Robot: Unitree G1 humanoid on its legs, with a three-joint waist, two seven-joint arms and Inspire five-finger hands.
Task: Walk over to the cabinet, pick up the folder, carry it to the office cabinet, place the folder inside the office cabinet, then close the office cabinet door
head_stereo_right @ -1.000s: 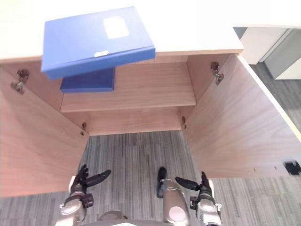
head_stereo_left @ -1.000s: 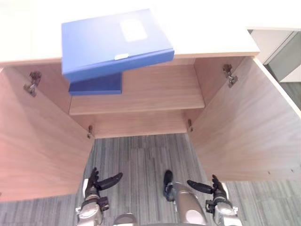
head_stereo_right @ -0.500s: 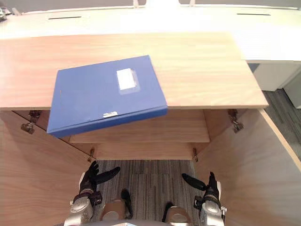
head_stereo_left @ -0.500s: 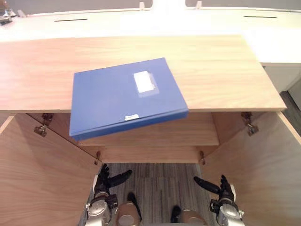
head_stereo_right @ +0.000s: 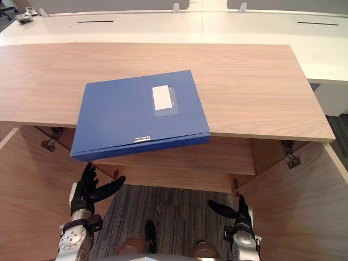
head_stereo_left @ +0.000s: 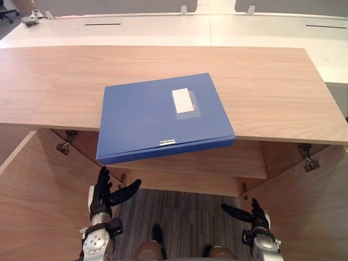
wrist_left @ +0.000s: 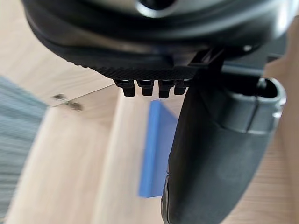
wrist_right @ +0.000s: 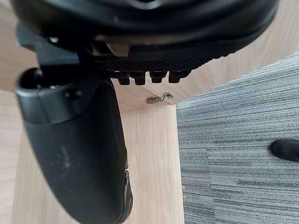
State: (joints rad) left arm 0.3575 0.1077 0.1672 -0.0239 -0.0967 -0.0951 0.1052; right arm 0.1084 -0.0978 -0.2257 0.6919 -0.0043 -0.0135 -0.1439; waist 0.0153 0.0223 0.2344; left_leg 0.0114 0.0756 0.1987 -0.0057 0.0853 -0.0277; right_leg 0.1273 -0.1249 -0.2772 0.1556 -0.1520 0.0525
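A blue folder (head_stereo_left: 163,117) with a white label lies flat on the wooden cabinet top (head_stereo_left: 272,92), its near edge jutting out over the front edge. Below it the cabinet stands open, with a shelf (head_stereo_left: 217,163) inside. My left hand (head_stereo_left: 103,193) hangs low in front of the opening, below the folder's left corner, fingers straight and thumb spread, holding nothing. My right hand (head_stereo_left: 253,215) hangs low to the right, also open and empty. In the left wrist view a blue edge (wrist_left: 156,149) shows past the thumb (wrist_left: 210,154).
Both cabinet doors stand swung out toward me, the left door (head_stereo_left: 38,201) and the right door (head_stereo_left: 310,217) flanking my hands. Grey striped carpet (head_stereo_right: 174,206) lies between them. White desks (head_stereo_left: 163,30) run behind the cabinet.
The whole view has tilted up, so more of the cabinet top and the desks behind it shows. The folder has stayed put on the top. My left hand has risen slightly.
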